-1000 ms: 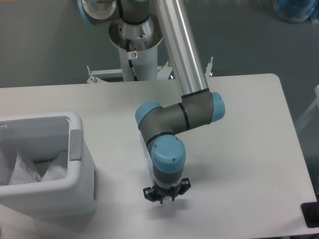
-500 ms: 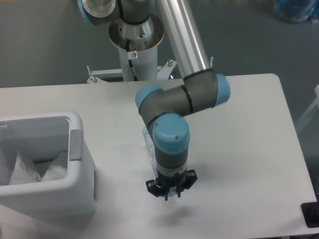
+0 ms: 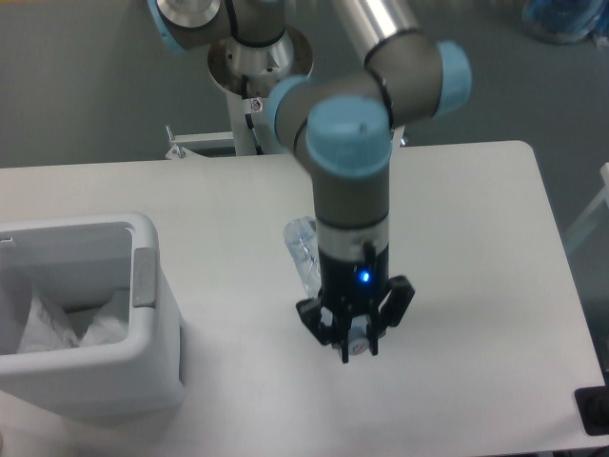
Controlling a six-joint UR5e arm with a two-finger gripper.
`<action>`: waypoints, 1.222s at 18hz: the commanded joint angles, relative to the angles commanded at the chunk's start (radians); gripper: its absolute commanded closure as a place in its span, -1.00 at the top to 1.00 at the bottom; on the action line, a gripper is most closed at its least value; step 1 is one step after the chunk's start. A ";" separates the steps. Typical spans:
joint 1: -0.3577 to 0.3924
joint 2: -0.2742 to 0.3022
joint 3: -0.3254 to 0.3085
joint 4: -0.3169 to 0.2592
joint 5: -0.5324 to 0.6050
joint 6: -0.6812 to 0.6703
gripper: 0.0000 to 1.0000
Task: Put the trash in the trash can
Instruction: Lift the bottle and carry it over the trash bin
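Bottle point(image 3: 303, 252) partly behind hand point(image 3: 358, 347) — cap end between fingers

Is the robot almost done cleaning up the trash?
About halfway. The white plastic bag already lies inside the trash can. The clear bottle is what the robot is busy with: the claw sits at its near end, raised toward the camera, and grips it. What is left is carrying the bottle over to the can on the left and dropping it in.
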 joint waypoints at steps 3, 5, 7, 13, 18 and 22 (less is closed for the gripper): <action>0.008 0.060 0.005 0.089 -0.061 0.011 -0.41; -0.001 0.072 0.017 0.146 -0.069 0.009 -0.41; -0.012 0.080 0.035 0.167 -0.110 0.011 -0.41; -0.066 0.095 0.066 0.195 -0.189 0.003 -0.40; -0.168 0.092 0.080 0.230 -0.189 0.006 -0.40; -0.208 0.085 0.100 0.230 -0.189 0.000 -0.40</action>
